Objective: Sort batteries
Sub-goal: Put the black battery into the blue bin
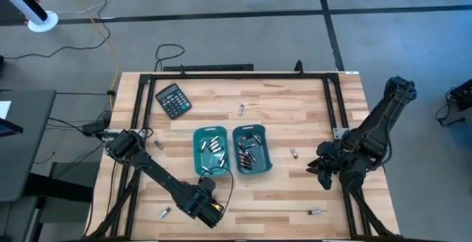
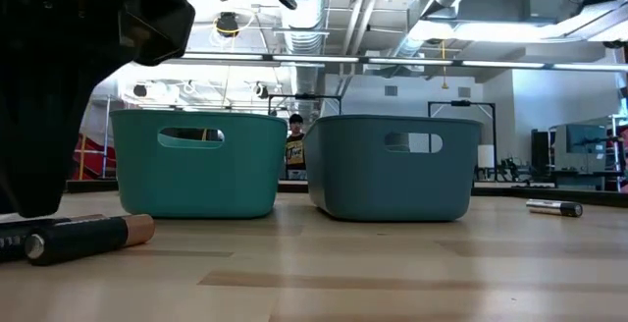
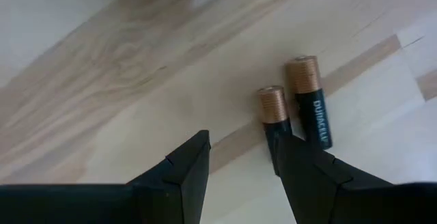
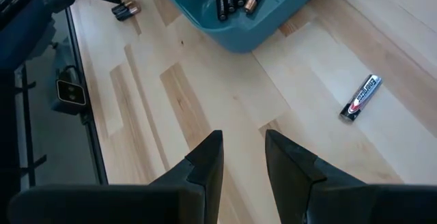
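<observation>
Two teal bins stand mid-table. The left bin (image 1: pixel 212 151) holds silvery batteries and the right bin (image 1: pixel 251 150) holds dark ones with copper ends. My left gripper (image 3: pixel 242 142) points down, open, low over the near-left of the table (image 1: pixel 203 202). Two dark copper-tipped batteries (image 3: pixel 311 101) lie side by side on the wood just outside one of its fingers. Nothing is between the fingers. In the low view those batteries (image 2: pixel 88 236) lie under the dark gripper. My right gripper (image 4: pixel 242 145) hangs open above the table's right side (image 1: pixel 322 170). A silver-and-black battery (image 4: pixel 360 98) lies ahead of it. My left gripper comes from above, pointing down. One finger (image 3: pixel 300 166) stands in front of the dark end (image 3: pixel 274 130) of the nearer of the two batteries, which lies flat on the table. I cannot tell whether the finger touches it.
A black calculator (image 1: pixel 174 99) lies at the far left. Loose batteries lie on the wood: one beyond the bins (image 1: pixel 241 109), one left of the bins (image 1: pixel 157 144), one near the front left (image 1: pixel 164 212), one right of the bins (image 1: pixel 293 153), one near the front right (image 1: pixel 317 212).
</observation>
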`<state>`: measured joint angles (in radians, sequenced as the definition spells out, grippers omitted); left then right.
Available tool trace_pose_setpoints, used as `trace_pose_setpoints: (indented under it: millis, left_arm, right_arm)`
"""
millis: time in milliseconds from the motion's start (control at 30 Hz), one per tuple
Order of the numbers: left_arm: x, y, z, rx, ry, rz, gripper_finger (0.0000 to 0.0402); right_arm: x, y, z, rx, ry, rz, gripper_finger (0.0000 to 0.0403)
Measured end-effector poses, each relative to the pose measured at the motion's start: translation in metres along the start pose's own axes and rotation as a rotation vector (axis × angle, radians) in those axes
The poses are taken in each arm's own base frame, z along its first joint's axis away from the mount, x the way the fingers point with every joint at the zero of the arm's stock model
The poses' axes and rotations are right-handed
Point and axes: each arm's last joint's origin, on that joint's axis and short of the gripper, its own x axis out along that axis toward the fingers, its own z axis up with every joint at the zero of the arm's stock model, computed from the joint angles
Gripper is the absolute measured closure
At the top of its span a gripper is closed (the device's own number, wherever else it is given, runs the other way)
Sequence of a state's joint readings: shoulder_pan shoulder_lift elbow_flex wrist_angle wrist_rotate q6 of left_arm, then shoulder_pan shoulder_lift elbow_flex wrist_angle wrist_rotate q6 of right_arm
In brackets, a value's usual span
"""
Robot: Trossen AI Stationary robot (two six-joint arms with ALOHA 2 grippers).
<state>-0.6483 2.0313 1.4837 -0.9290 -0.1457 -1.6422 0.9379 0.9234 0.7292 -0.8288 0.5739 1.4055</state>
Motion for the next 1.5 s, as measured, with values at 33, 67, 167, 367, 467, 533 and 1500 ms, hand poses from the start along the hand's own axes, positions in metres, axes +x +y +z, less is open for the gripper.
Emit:
trace_pose_setpoints:
  millis: [33,67,167,367,467,533,1500]
  left_arm:
    - [0.0,0.0,0.0,0.007,0.0,0.002,0.0242]
    - [0.0,0.0,0.0,0.015,0.0,0.0,0.0242]
    - [0.0,-0.001,0.0,0.032,0.0,-0.006,0.0242]
    - [0.0,0.005,0.0,0.011,-0.001,0.047,0.0242]
    - [-0.003,0.011,0.001,-0.022,0.007,0.104,0.0242]
    - [-0.006,0.011,0.001,-0.04,0.007,0.088,0.0242]
    - [-0.007,-0.005,0.003,0.005,-0.067,-0.073,0.0242]
  right_arm:
    - [0.0,0.0,0.0,0.0,0.0,0.0,0.0278]
    - [0.0,0.0,0.0,0.001,0.0,0.0,0.0278]
    - [0.0,0.0,0.0,0.0,0.0,0.0,0.0278]
    - [0.0,0.0,0.0,0.002,-0.002,-0.002,0.0278]
    - [0.0,0.0,0.0,0.001,-0.002,-0.002,0.0278]
    - [0.0,0.0,0.0,0.001,-0.002,-0.002,0.0278]
    - [0.0,0.001,0.001,0.007,-0.004,0.006,0.0278]
